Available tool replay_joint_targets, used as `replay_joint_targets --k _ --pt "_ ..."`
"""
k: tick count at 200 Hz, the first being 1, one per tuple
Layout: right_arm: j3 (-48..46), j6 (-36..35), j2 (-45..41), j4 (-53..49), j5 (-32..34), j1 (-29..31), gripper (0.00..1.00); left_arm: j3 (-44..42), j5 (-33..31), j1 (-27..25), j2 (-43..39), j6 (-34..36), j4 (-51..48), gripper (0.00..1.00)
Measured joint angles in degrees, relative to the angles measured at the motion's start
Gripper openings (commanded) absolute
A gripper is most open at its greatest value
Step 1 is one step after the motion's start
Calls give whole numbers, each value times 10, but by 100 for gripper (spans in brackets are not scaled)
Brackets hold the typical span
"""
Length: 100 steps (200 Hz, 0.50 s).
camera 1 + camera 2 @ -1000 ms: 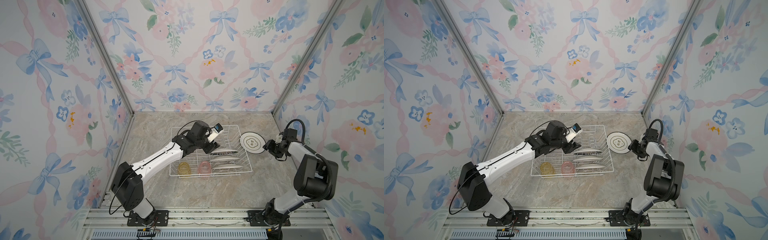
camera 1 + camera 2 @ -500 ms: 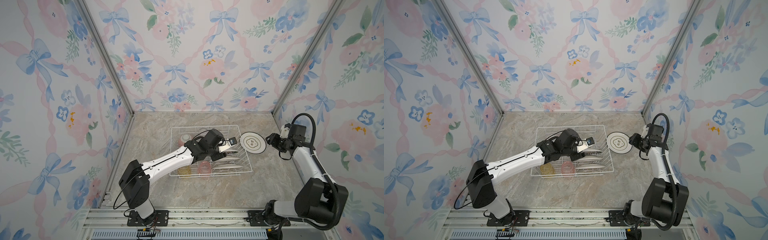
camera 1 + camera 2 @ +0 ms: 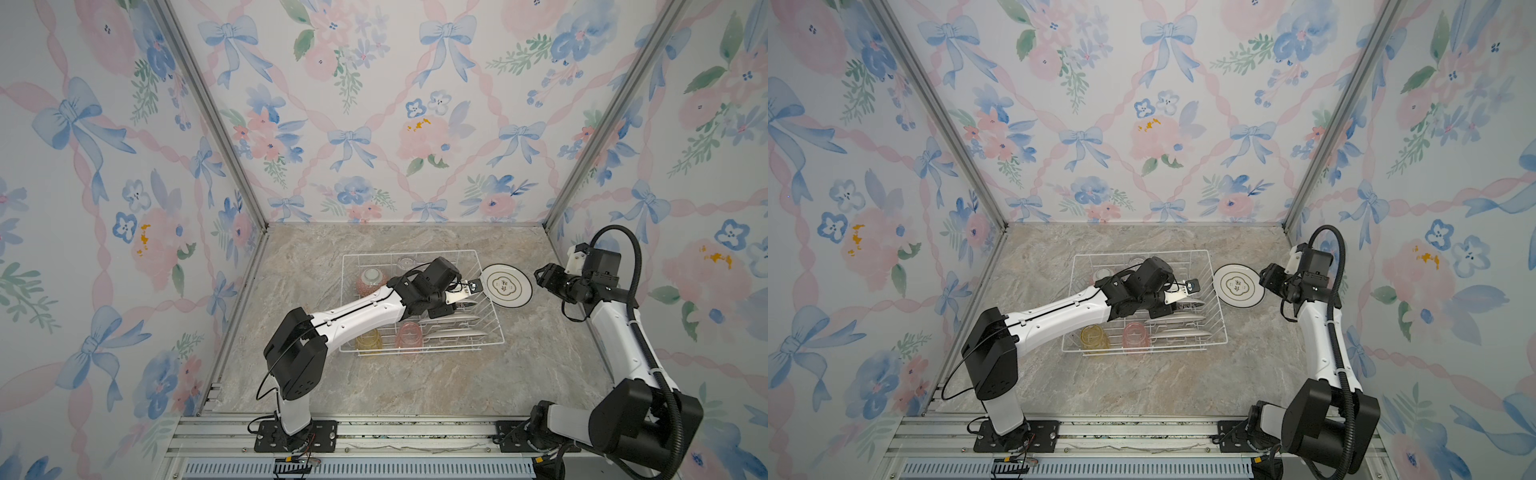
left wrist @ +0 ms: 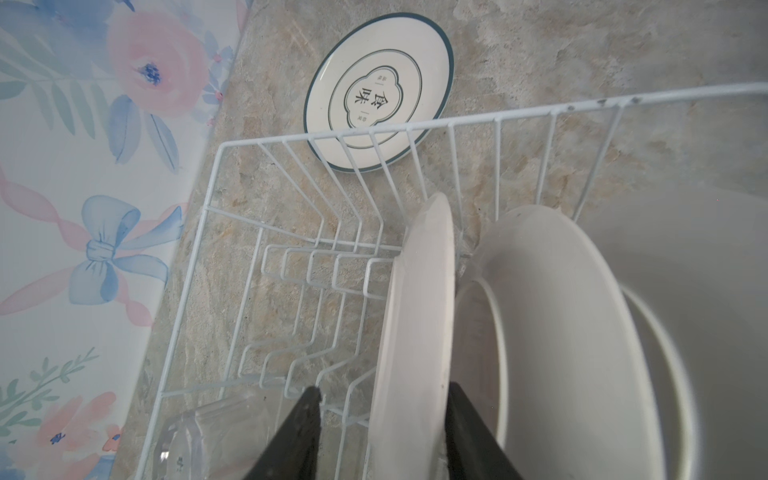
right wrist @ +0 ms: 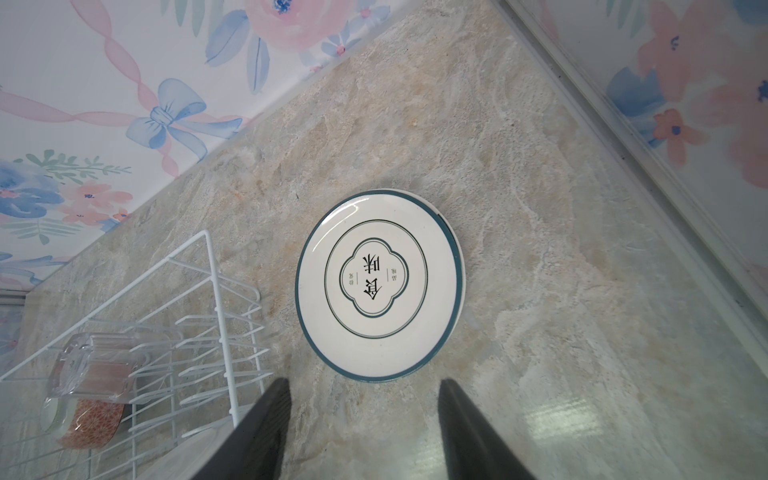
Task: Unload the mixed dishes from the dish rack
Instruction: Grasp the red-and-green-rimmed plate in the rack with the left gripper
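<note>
The white wire dish rack [image 3: 415,252] [image 3: 1142,252] holds upright white plates [image 3: 451,320], a pink-red bowl [image 3: 371,281], a yellow tumbler [image 3: 368,340], a pink tumbler [image 3: 409,334] and a clear tumbler [image 4: 199,432]. My left gripper [image 3: 467,301] [image 4: 384,388] reaches into the rack. Its jaws straddle the rim of the nearest standing plate [image 4: 415,311]: one finger touches it, the other stands apart. A teal-rimmed plate [image 3: 509,286] [image 5: 380,282] lies flat on the table right of the rack. My right gripper [image 3: 540,277] [image 5: 364,380] hovers open beside it, holding nothing.
Empty plate-slot prongs [image 4: 324,266] lie between the straddled plate and the rack's far end. Floral walls close in the marble table [image 3: 415,382] on three sides; the right wall [image 5: 665,145] is near the flat plate. Bare table stretches in front of the rack.
My left gripper moved right along the rack and came down over a standing plate's rim, its jaws narrowing. The right arm lifted its wrist and drew slightly back from the flat plate.
</note>
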Motion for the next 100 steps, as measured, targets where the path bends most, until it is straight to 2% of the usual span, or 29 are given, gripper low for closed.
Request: replay_joint_targets --k 47,100 --pt "0 0 0 1 0 0 60 27 -5 0 30 31 -23 29" --pt "0 0 0 1 -3 -1 60 54 -17 0 57 54 -26 8"
